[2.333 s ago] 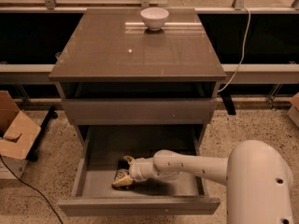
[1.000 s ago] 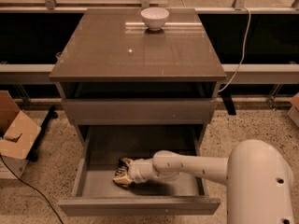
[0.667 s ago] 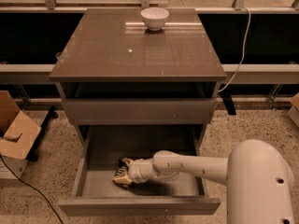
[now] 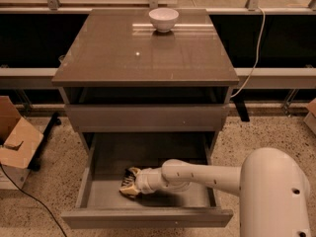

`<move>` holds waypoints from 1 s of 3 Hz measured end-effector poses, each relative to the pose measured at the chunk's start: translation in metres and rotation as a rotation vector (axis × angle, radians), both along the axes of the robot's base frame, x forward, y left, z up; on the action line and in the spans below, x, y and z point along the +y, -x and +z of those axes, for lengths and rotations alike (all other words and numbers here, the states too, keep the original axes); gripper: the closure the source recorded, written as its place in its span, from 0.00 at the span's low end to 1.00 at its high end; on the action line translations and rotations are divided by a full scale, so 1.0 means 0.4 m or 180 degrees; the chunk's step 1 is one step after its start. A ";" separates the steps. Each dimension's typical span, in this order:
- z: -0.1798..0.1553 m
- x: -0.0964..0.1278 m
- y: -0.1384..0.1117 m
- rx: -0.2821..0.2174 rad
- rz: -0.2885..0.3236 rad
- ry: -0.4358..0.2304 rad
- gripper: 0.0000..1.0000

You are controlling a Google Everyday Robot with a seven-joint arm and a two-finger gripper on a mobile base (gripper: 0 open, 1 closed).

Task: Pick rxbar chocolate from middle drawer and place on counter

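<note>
The middle drawer (image 4: 148,154) is pulled open at the bottom of the cabinet, showing its grey floor and side walls. My gripper (image 4: 129,182) is down inside it, near the front left of the floor, with the white arm reaching in from the right. The rxbar chocolate is the dark and tan thing between the gripper's fingers. The counter (image 4: 148,58) is the glossy grey-brown top above.
A white bowl (image 4: 163,19) stands at the back of the counter. A shut drawer front (image 4: 148,116) sits above the open drawer. A cardboard box (image 4: 17,142) and a cable lie on the floor at left. My white body (image 4: 276,196) fills the lower right.
The gripper has kept still over the drawer floor, staying low. Nothing else has moved either.
</note>
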State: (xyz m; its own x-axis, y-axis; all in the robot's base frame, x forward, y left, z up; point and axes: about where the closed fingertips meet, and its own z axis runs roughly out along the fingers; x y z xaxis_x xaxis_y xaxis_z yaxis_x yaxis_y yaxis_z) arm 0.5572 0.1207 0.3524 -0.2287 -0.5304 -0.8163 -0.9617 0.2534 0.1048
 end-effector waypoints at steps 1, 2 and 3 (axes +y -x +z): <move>0.000 0.000 0.000 0.0000 0.0000 0.0000 0.82; 0.000 0.000 0.000 0.0000 0.0000 0.0000 0.59; 0.001 0.000 0.000 0.0000 0.0000 0.0000 0.36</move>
State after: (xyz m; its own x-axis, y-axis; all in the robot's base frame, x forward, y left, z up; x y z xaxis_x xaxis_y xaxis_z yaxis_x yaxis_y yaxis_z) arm 0.5572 0.1208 0.3528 -0.2286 -0.5304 -0.8163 -0.9617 0.2532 0.1048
